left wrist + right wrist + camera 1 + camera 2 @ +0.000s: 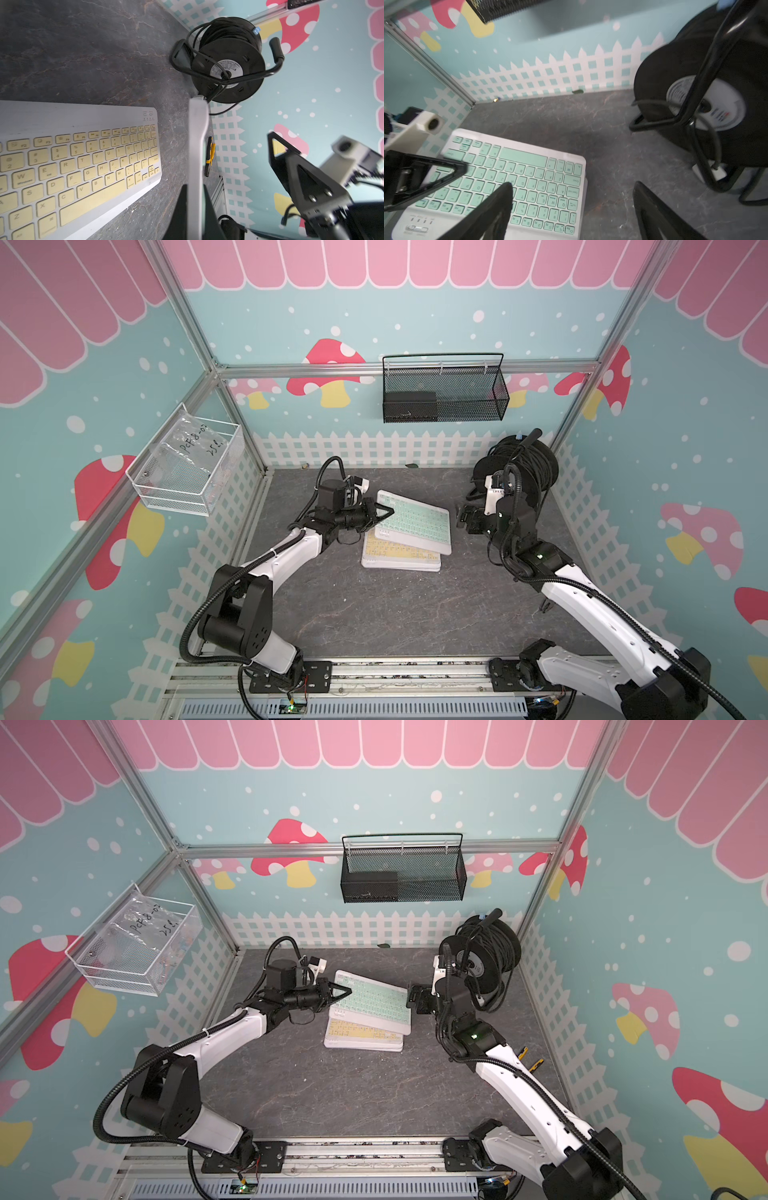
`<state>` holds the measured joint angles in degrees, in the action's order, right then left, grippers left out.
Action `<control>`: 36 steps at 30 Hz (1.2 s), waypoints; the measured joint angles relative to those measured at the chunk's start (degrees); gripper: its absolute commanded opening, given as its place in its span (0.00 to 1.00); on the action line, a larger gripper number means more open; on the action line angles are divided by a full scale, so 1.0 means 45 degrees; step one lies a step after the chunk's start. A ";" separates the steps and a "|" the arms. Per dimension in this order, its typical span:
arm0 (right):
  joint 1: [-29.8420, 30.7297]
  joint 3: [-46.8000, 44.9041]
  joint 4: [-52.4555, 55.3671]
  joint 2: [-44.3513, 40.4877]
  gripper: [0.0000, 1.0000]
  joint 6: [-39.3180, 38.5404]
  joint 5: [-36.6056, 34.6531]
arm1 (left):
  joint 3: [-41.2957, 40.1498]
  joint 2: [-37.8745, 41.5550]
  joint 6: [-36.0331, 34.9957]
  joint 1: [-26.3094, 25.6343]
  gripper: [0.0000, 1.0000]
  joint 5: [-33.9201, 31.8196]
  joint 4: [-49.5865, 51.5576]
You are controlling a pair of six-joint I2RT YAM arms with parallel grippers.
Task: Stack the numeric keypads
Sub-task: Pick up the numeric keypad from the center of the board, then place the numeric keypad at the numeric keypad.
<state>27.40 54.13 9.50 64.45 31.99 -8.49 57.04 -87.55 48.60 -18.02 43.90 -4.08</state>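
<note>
Top views first: in both, the mint keypad (415,526) (374,1002) is held up skewed above the yellow keypad (399,552) (361,1032) in the middle of the table (353,605). More white edges peek out underneath, too thin to count. The left gripper (384,514) is clenched on the mint keypad's short edge nearest its arm. The right gripper (462,517) hangs just off the opposite end, spread wide and touching nothing. The cable reel (523,464) is half hidden behind the right arm.

Over to the left wrist: the mint keypad (197,145) shows edge-on only, a white slab pinched between the black fingers (178,209). Its free end doesn't rest on the stack. The yellow keypad (79,166) runs out of frame, and the right gripper is a blur.

Right wrist now: one wide-apart finger (496,207) covers some of the mint keys (529,178). The left gripper (456,168) is blurred at the keypad's far end. The cable reel (695,104) is cropped.
</note>
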 measured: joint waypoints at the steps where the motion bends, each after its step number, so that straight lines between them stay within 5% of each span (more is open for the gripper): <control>1: -0.0185 -0.0005 0.0044 0.0359 0.92 0.0219 0.0578 | -0.0248 0.0141 -0.0121 0.0000 0.06 0.0078 -0.0146; 10: -0.1880 -0.1243 -0.1035 0.0903 0.93 0.0981 0.4979 | -0.0908 0.0675 -0.1137 0.0000 0.08 0.0850 -0.0311; 22: -0.3512 0.3609 0.0141 0.5513 0.87 -0.4901 1.2823 | -0.0330 0.0675 -0.2628 0.0000 0.12 0.3065 0.1593; 29: -0.3507 0.4221 0.0709 0.7563 0.85 -0.5960 1.6024 | 0.0549 0.0865 -0.3560 0.0000 0.12 0.3220 0.3439; 36: -0.3463 0.4231 0.0758 0.7757 0.83 -0.6489 1.7500 | 0.1894 0.0568 -0.4061 0.0000 0.12 0.3531 0.4192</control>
<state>11.81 73.17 12.91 99.35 2.79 70.26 65.56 -84.99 30.33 -18.02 59.79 14.79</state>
